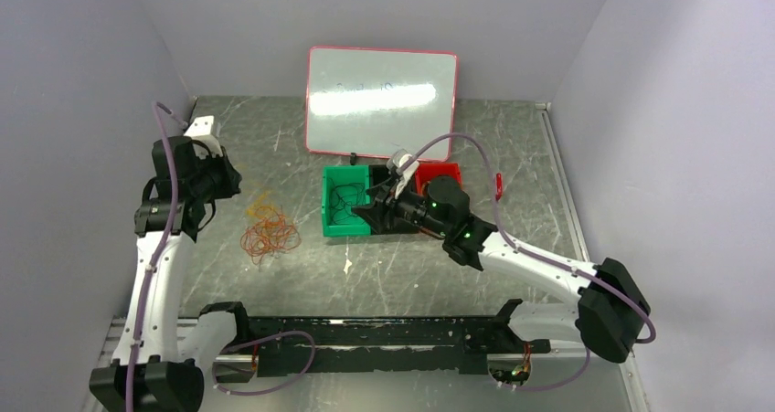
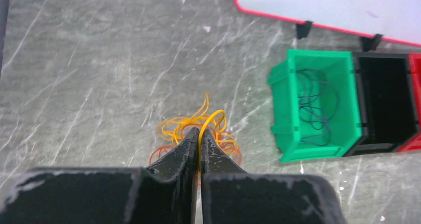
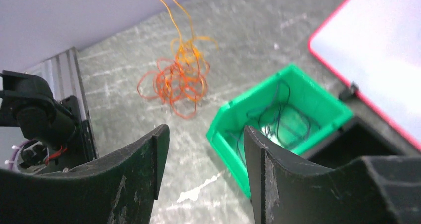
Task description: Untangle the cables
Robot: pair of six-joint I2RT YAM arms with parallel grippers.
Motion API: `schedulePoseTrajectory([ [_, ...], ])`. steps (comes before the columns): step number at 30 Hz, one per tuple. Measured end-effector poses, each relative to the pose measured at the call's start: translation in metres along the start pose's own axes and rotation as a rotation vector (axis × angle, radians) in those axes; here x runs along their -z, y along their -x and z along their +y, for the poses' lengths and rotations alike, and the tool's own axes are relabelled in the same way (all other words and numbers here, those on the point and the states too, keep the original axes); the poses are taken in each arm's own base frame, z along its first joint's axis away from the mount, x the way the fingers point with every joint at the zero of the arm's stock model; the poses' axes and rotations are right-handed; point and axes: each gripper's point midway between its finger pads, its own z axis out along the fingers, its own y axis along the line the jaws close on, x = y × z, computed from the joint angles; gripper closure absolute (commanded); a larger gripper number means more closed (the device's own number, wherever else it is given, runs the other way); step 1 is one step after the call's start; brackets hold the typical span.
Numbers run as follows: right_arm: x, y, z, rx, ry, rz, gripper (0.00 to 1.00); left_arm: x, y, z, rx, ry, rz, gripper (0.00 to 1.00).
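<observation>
Lifting slowly and straight up looks the best way here: the left claw (image 2: 199, 134) is pinched tight on one yellow cable (image 2: 214, 117), whose strand runs steeply up from the orange-red heap (image 1: 268, 232) on the bench (image 2: 89, 60). The right claw (image 3: 204, 134), jaws wide and holding nothing, could pin that heap, which has no clear long axis. Black cables (image 2: 314, 102) lie in the green bin (image 2: 285, 80)

High rear overview; close wrist views, green bin (image 2: 317, 152) common to all.
</observation>
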Motion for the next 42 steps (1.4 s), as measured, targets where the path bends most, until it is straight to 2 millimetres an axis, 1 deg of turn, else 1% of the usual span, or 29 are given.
schedulePoseTrajectory([
  [3,-0.011,0.015,0.006,0.063,0.050,-0.078,0.40,0.010,0.013,-0.011,0.000,-0.050,-0.042,0.93],
  [6,-0.028,0.022,0.012,0.129,0.099,-0.120,0.40,0.016,0.024,-0.020,-0.003,-0.090,-0.068,0.93],
  [11,-0.071,0.031,0.030,0.275,0.200,-0.171,0.35,0.029,0.039,-0.031,-0.009,-0.137,-0.119,0.93],
  [15,-0.100,0.039,0.044,0.368,0.274,-0.225,0.32,0.041,0.054,-0.042,-0.019,-0.185,-0.171,0.93],
  [18,-0.122,0.050,0.053,0.412,0.316,-0.268,0.26,0.048,0.065,-0.047,-0.028,-0.206,-0.204,0.93],
  [21,-0.143,0.063,0.060,0.452,0.339,-0.313,0.25,0.053,0.074,-0.051,-0.031,-0.225,-0.230,0.93],
  [23,-0.155,0.068,0.066,0.467,0.355,-0.333,0.25,0.056,0.077,-0.054,-0.031,-0.235,-0.240,0.93],
  [26,-0.171,0.068,0.072,0.474,0.373,-0.346,0.25,0.060,0.081,-0.056,-0.028,-0.241,-0.251,0.93],
  [30,-0.190,0.062,0.073,0.470,0.387,-0.343,0.25,0.066,0.087,-0.058,-0.024,-0.248,-0.269,0.93],
  [33,-0.203,0.056,0.072,0.458,0.380,-0.337,0.27,0.071,0.092,-0.062,-0.024,-0.262,-0.283,0.93],
  [38,-0.221,0.047,0.065,0.425,0.341,-0.318,0.38,0.077,0.098,-0.066,-0.016,-0.280,-0.304,0.93],
  [42,-0.229,0.032,0.059,0.380,0.321,-0.287,0.50,0.088,0.105,-0.072,-0.004,-0.308,-0.336,0.93],
])
